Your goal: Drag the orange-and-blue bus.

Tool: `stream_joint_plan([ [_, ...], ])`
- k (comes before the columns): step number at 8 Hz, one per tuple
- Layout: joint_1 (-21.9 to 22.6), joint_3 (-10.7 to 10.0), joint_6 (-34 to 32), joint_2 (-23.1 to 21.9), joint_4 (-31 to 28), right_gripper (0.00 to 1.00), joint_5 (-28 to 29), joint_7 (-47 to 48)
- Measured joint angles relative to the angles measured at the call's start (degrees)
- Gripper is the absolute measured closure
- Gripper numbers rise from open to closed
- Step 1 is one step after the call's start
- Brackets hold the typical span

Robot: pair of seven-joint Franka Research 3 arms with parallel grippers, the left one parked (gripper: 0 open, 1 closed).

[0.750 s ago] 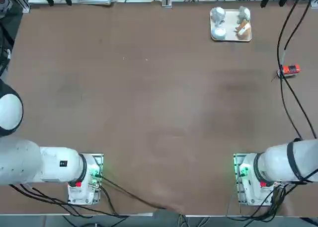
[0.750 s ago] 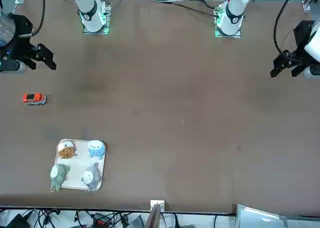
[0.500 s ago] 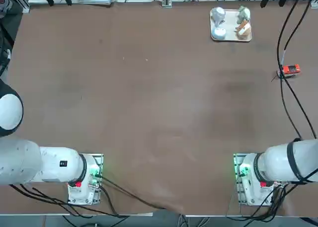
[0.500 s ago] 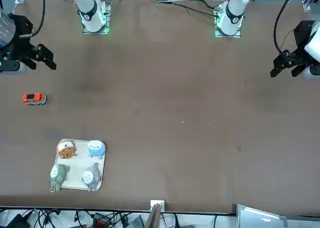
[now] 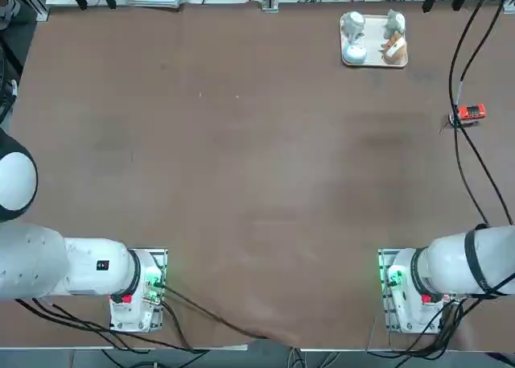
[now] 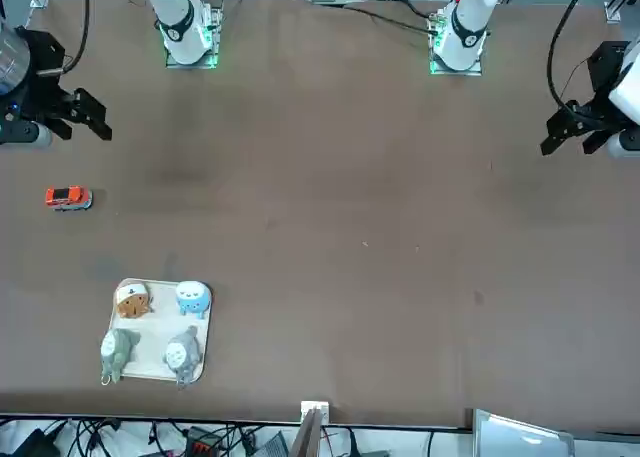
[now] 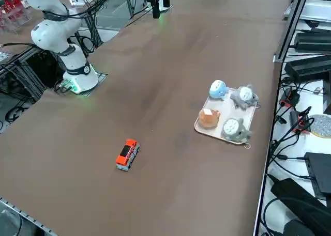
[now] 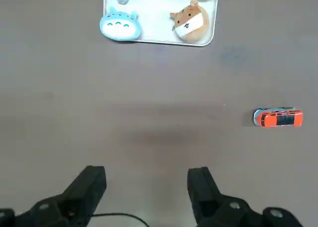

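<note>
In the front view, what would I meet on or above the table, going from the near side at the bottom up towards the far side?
White tray carrying four little animal figures → orange-and-blue toy bus → the robot's right fingers, open, above the tabletop.

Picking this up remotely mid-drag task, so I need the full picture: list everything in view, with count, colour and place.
toy bus: one, orange above and light blue below, on the table, apart from the tray
tray: one, white, near the table edge opposite the arm bases
animal figurines: four, on the tray: blue, brown-and-white, grey, grey-green
table: one, brown, under bus and tray
cables: several, black, along the arms and beyond the table edge
right gripper: one, black, open, above the table, holding nothing
left arm: one, white, parked
</note>
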Motion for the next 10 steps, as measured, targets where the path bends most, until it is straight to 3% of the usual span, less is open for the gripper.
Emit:
stream_joint_plan([
  [6, -0.03, -0.08, -1.37, 0.07, 0.01, 0.00, 0.00, 0.00],
  [10, -0.65, -0.47, -11.78, 0.11, 0.06, 0.00, -2.07, 0.56],
])
